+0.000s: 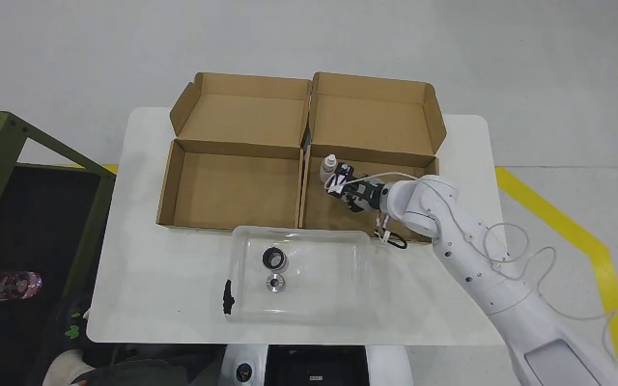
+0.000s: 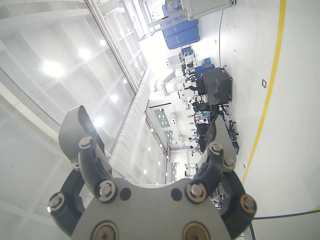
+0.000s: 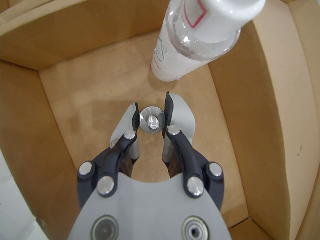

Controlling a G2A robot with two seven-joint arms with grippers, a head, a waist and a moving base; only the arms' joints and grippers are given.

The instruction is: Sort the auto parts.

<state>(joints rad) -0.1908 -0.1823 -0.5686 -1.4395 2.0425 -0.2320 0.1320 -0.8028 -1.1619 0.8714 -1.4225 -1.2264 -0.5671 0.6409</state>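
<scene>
The left gripper (image 2: 147,122) is being held wide open, with nothing in it. Two metal parts (image 1: 275,259) are being kept in the clear tray (image 1: 348,289). In the right cardboard box (image 1: 415,125), just beside a bottle (image 3: 197,33), a round metal part (image 3: 152,122) is being clamped by the right gripper (image 3: 151,112).

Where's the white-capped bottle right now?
Top view: bottle upright in the right cardboard box, by its left wall, beside the right hand gripping a metal part.
</scene>
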